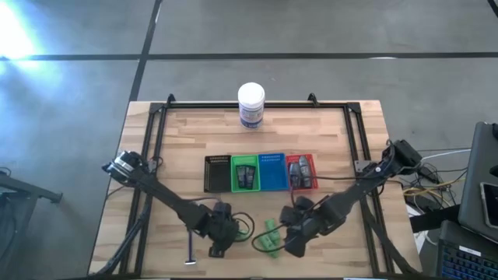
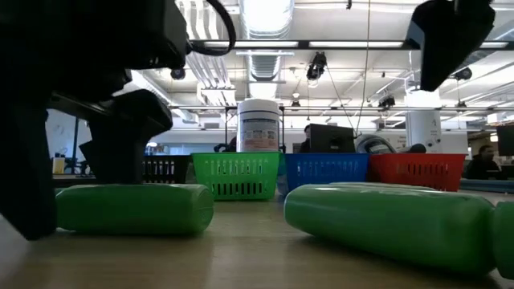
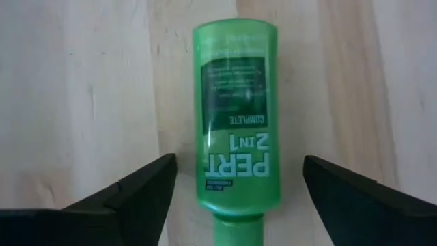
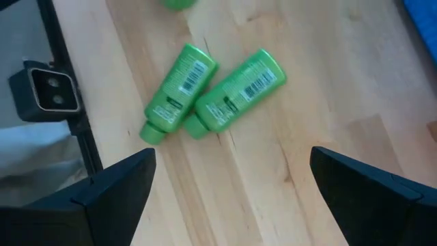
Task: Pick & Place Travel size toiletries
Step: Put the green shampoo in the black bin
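A green "Pert 2 in 1" bottle [image 3: 235,116] lies flat on the wooden table. My left gripper [image 3: 239,162] hangs open above it, one finger on either side, touching nothing. In the low view this bottle [image 2: 132,209] lies under the dark left gripper [image 2: 120,148]. Two more green bottles [image 4: 179,92] [image 4: 235,92] lie side by side, touching near their caps, beyond my open right gripper [image 4: 232,156]. From above, the left gripper [image 1: 220,239] and right gripper [image 1: 298,239] flank this green pair [image 1: 269,239] near the table's near edge.
A row of black [image 1: 218,173], green [image 1: 243,173], blue [image 1: 272,171] and red [image 1: 302,171] trays stands mid-table, with small items in the green and red ones. A white jar [image 1: 250,105] stands at the far edge. A thin blue stick [image 1: 191,255] lies left of the left gripper.
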